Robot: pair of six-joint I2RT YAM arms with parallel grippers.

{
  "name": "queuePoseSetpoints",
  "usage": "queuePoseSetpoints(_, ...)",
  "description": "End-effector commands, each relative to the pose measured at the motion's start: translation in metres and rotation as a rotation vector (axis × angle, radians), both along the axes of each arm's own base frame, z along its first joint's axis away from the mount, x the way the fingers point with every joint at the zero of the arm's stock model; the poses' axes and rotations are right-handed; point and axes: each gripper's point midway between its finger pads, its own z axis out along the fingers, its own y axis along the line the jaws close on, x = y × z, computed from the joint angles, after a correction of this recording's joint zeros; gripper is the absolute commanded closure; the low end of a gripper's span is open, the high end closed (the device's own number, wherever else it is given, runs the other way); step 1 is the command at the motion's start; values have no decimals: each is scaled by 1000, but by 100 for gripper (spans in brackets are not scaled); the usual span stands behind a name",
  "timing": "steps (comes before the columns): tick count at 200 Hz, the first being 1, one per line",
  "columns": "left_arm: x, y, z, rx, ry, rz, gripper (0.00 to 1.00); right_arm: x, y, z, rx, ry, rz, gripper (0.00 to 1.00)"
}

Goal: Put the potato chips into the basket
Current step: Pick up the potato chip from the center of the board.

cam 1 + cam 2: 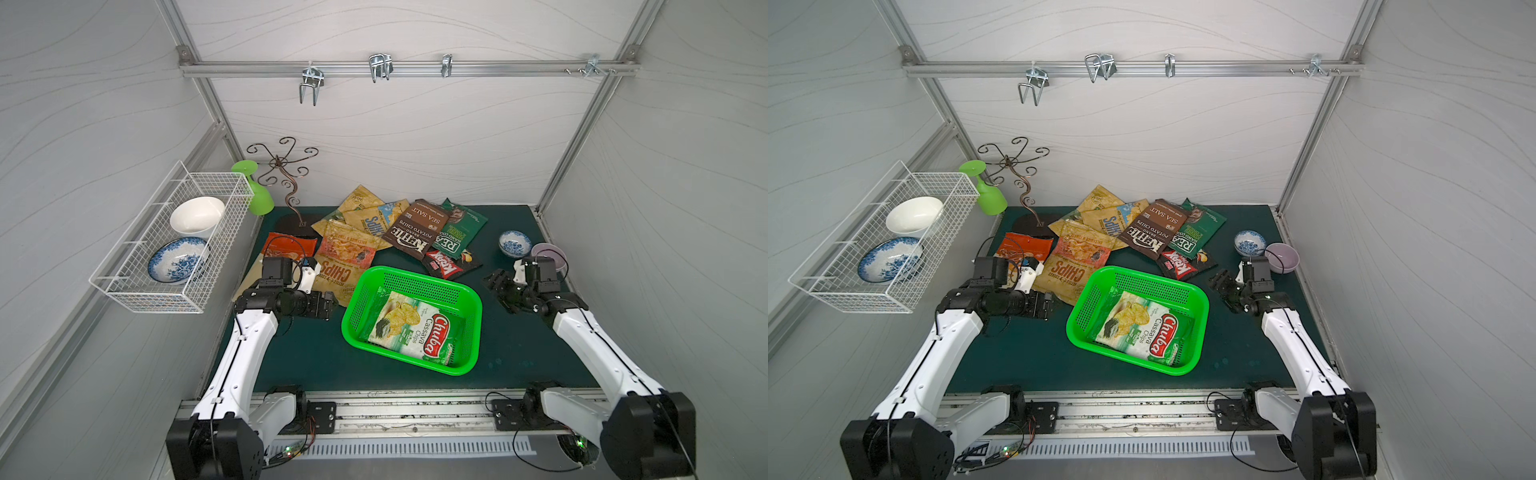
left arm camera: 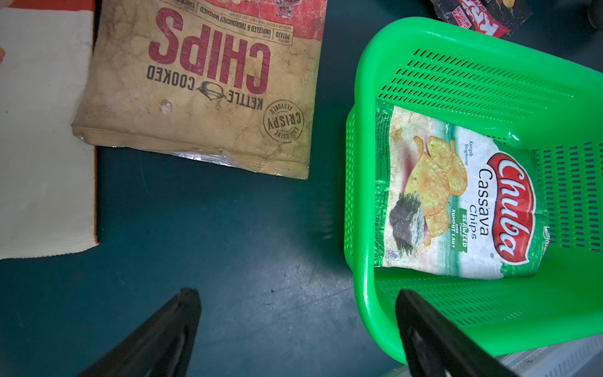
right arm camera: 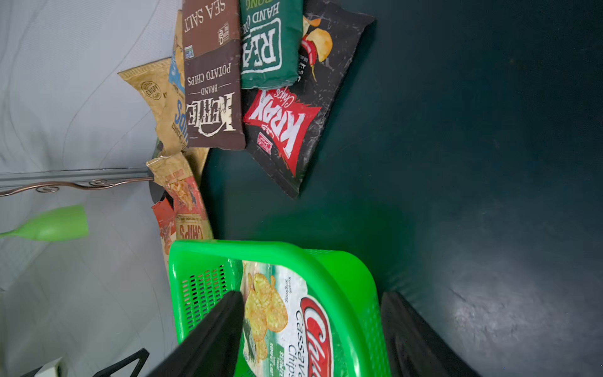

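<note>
1. In both top views, the Chuba bag (image 1: 411,328) is lying flat inside the basket (image 1: 345,328). The other chip bags (image 1: 411,232) are lying heaped on the tabletop (image 1: 519,353) at the basket's 12 o'clock.
2. The right tool (image 1: 496,284) is hovering at the basket's 2 o'clock, the left tool (image 1: 326,305) at its 9 o'clock. Both are spread and carrying nothing.
3. The Krax bag (image 1: 451,264) is lying at the right tool's 10 o'clock, long axis running roughly 8-to-2, so the right arm is looking nearer to it.
</note>
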Motion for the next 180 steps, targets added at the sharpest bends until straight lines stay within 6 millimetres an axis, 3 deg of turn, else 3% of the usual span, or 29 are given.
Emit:
queuePoseSetpoints(1,7,0,3,-2,-28,-4,2,22,-4,-4,-15,-52,-6,30)
queuePoseSetpoints(68,7,-1,5,-4,-44,-8,2,62,-17,-40,-11,9,-82,31)
queuePoseSetpoints(115,7,0,1,0,-24,-3,2,88,-13,-68,25,53,-107,31)
queuePoseSetpoints(180,7,-1,0,-9,-17,-6,2,112,-8,-90,34,76,-147,38)
